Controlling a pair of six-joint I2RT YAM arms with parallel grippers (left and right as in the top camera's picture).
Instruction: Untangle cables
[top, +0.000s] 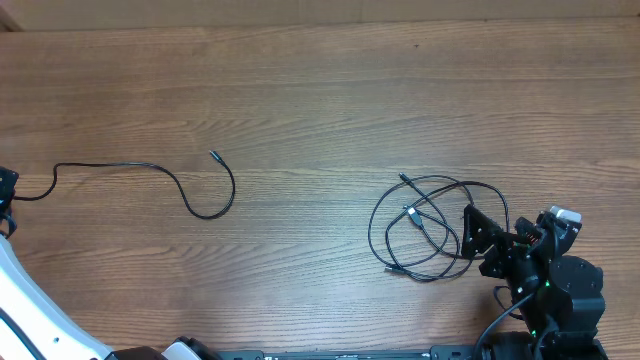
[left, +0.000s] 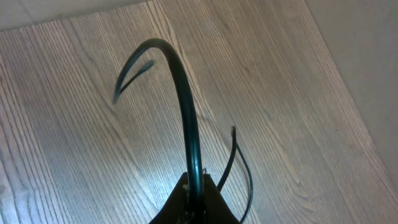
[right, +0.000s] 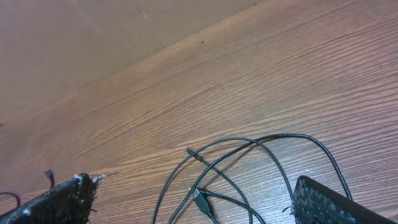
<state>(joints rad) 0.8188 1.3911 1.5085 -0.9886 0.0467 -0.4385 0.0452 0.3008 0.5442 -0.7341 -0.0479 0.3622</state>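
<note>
Bare table (top: 320, 90) runs wide and open between a single cable (top: 190, 195) curling across the left side and a knot of looped cables (top: 425, 225) at the right. The far half of the wood offers free passage. The right gripper (top: 474, 240), fingers spread, crowds the knot's right edge.

The left pincer (left: 195, 199) is pinched closed, while the right pincer (right: 193, 190) hovers well above the table, fingers (right: 59, 199) spread wide.
</note>
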